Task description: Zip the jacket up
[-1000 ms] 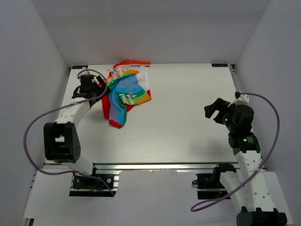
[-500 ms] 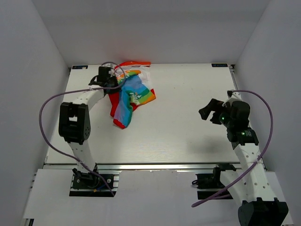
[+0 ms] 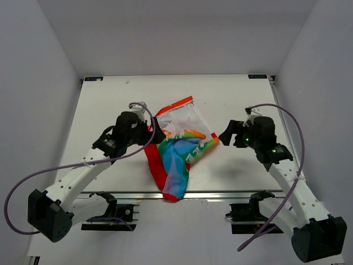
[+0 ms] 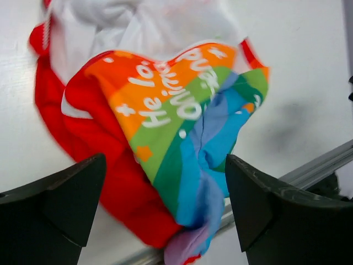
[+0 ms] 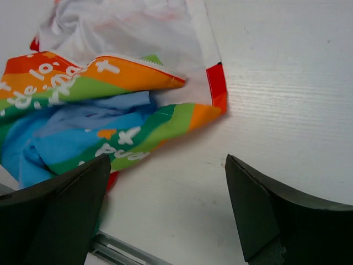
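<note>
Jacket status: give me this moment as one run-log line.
jacket: crumpled, one end over near edge of table | left gripper: open, beside it, holding nothing | right gripper: open, empty

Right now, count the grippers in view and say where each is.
2. The left gripper, open, beside the jacket's left edge; the right gripper, open, off its right corner. None hidden.

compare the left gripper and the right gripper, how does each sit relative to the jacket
The left gripper is over the left side of the jacket, with cloth filling most of its wrist view. The right gripper stands just off the jacket's right corner, over bare table. The left gripper points right, while the right gripper points left. Both are open and hold nothing.
</note>
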You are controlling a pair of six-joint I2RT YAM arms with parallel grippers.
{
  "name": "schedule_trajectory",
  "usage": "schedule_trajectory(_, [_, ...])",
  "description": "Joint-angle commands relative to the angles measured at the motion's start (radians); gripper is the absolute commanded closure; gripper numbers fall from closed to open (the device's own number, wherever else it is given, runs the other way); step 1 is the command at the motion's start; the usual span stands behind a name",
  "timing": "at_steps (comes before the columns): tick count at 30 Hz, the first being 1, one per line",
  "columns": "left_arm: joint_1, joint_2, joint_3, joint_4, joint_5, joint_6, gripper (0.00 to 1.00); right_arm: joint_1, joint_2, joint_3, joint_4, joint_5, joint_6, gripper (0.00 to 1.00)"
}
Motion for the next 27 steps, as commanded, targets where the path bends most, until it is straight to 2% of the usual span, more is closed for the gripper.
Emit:
schedule_trajectory(1, [0.0,-0.1,-0.063,-0.126,-0.066,-0.059,0.02,0.102,0.079,0.037,0.003,0.103,0.027,0.11])
schedule_trajectory(3, [0.0,-0.135,-0.089,-0.178,-0.098,-0.085,0.02,0.153,0.126,0.043,0.005,0.142,0.047,0.11])
schedule_trajectory(8, [0.0,-0.148,-0.167,-0.249,-0.203,-0.184,0.02,0.177,0.181,-0.011,0.044,0.251,0.174,0.11])
schedule_trajectory(13, [0.0,-0.056,-0.146,-0.252,-0.336,-0.29,0.02,0.177,0.241,-0.063,0.096,0.326,0.262,0.11])
schedule_trajectory(21, [0.018,-0.03,-0.23,-0.01,-0.367,-0.275,0.02,0.182,0.361,-0.155,0.386,0.242,0.438,0.12])
schedule_trajectory(24, [0.035,0.005,-0.256,0.026,-0.364,-0.296,0.02,0.184,0.404,-0.149,0.451,0.24,0.441,0.37])
schedule_trajectory(27, [0.052,0.012,-0.279,0.022,-0.347,-0.345,0.02,0.182,0.401,-0.146,0.462,0.275,0.437,0.77])
